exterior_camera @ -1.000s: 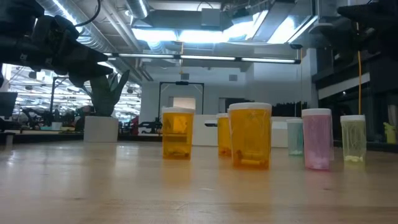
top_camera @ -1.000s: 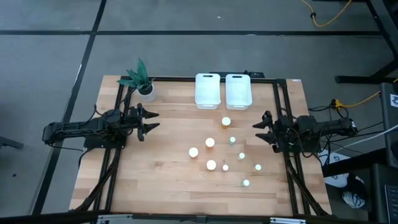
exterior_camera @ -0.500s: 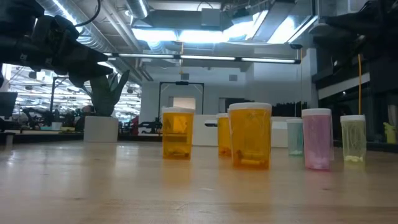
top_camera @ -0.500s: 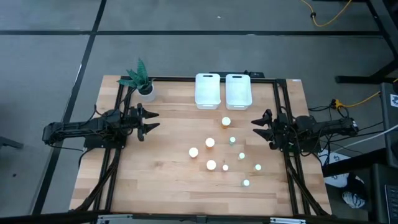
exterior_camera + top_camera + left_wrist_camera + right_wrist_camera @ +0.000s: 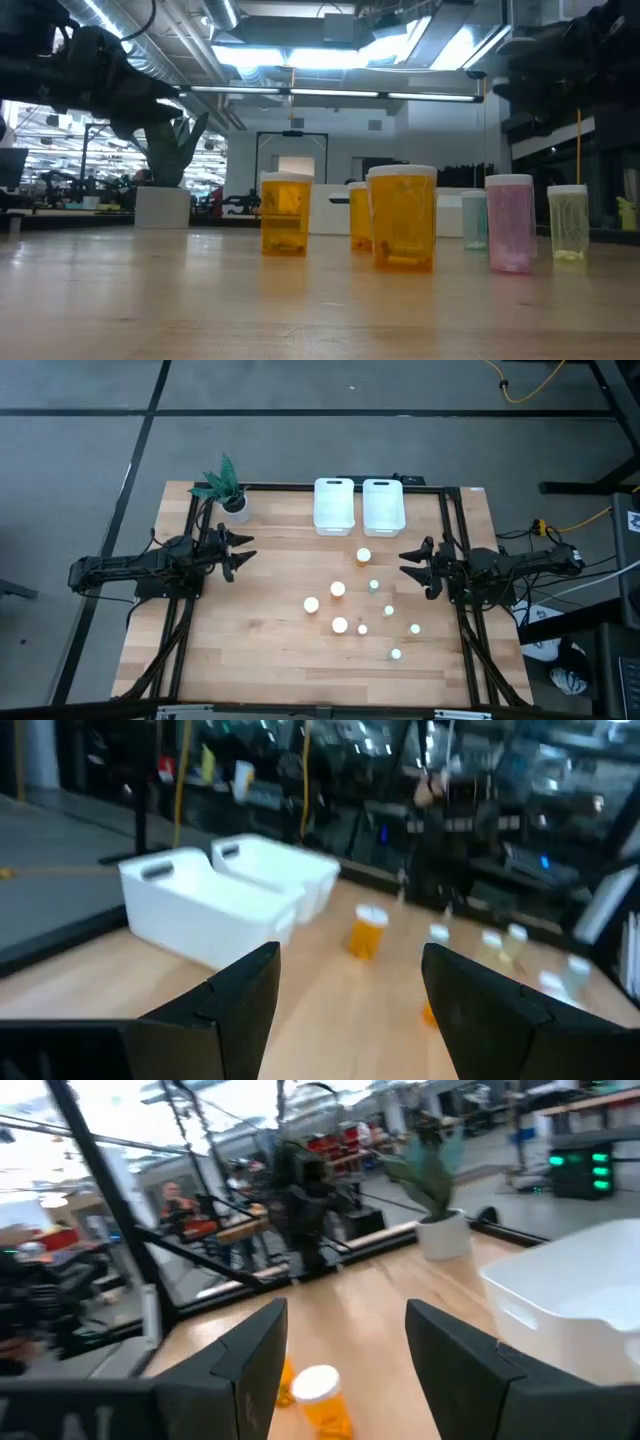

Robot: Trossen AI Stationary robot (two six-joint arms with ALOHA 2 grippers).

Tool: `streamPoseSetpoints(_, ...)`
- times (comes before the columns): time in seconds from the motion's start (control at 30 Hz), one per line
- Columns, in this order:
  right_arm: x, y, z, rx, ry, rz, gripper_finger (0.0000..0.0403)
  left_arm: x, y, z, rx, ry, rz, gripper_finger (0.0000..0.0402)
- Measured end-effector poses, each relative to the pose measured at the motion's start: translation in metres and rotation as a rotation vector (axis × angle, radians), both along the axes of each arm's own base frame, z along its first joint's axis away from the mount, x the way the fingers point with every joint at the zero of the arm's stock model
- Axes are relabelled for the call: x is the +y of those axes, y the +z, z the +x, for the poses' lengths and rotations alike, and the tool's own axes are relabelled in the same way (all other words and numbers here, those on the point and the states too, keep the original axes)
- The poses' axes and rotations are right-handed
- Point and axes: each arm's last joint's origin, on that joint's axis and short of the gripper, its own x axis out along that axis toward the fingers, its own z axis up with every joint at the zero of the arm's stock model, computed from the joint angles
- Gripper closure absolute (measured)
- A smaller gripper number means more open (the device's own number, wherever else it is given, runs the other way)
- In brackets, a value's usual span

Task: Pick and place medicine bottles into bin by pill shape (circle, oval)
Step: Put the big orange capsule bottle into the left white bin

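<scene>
Since a second ago the right gripper (image 5: 412,568) has crept inward over the butcher-block worktop (image 5: 250,640); the left gripper (image 5: 238,552) has barely shifted. Both have jaws spread and empty. The medicine bottles (image 5: 338,589) stand untouched mid-worktop, near two white bins (image 5: 334,506) at the far edge, a potted plant (image 5: 229,490) beside them. Grey floor (image 5: 80,450) surrounds the worktop; ceiling lights (image 5: 300,55) glow beyond.
</scene>
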Motion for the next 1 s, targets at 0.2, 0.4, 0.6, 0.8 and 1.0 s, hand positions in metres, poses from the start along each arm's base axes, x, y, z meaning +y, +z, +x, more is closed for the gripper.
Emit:
streamPoseSetpoints(0.2,0.000,0.002,0.002,-0.013,-0.029,0.007,0.0196,0.004,0.011,-0.003,-0.111,0.163,0.030,0.0165)
streamPoseSetpoints(0.4,0.000,0.010,0.003,-0.035,-0.026,0.038,0.0196,0.006,0.012,-0.004,-0.131,0.240,0.010,0.0165)
streamPoseSetpoints(0.6,-0.001,0.044,-0.002,0.046,-0.027,0.028,0.0196,0.006,0.012,-0.004,-0.123,0.240,0.004,0.0165)
streamPoseSetpoints(0.8,-0.004,0.081,-0.012,0.228,-0.073,0.027,0.0196,0.006,0.012,-0.004,-0.099,0.244,0.053,0.0165)
streamPoseSetpoints(1.0,-0.005,0.090,-0.010,0.422,-0.152,0.131,0.0196,0.006,0.012,-0.004,-0.099,0.244,0.055,0.0165)
